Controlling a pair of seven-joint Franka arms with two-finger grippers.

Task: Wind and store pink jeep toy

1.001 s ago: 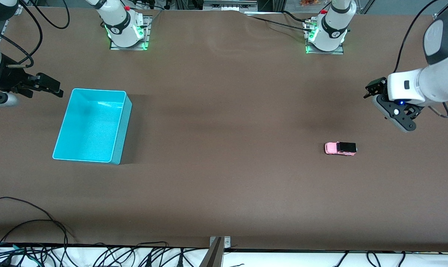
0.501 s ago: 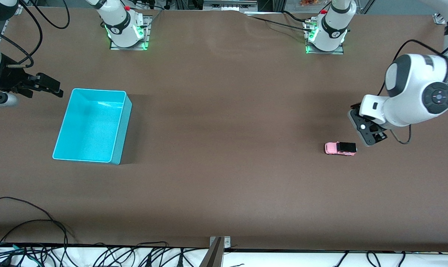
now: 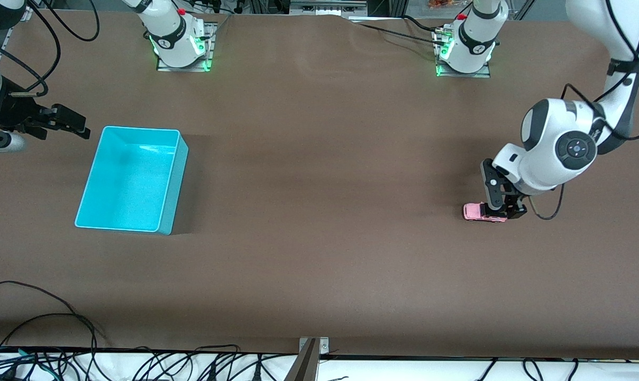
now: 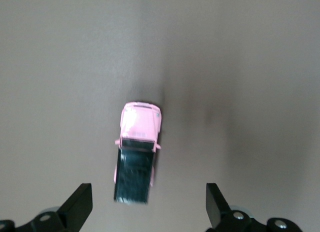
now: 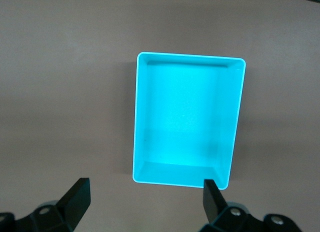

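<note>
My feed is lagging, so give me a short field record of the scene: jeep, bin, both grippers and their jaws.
jeep: pink jeep toy on its wheels on the table, toward the left arm's end, not held
bin: turquoise bin toward the right arm's end, nothing in it
left gripper: low over the jeep's black-roofed end, jaws open
right gripper: waiting beside the bin, jaws open, holding nothing
task stage: jeep not yet gripped

The high front view spans the whole table; each wrist view looks straight down, sharing no patch.
</note>
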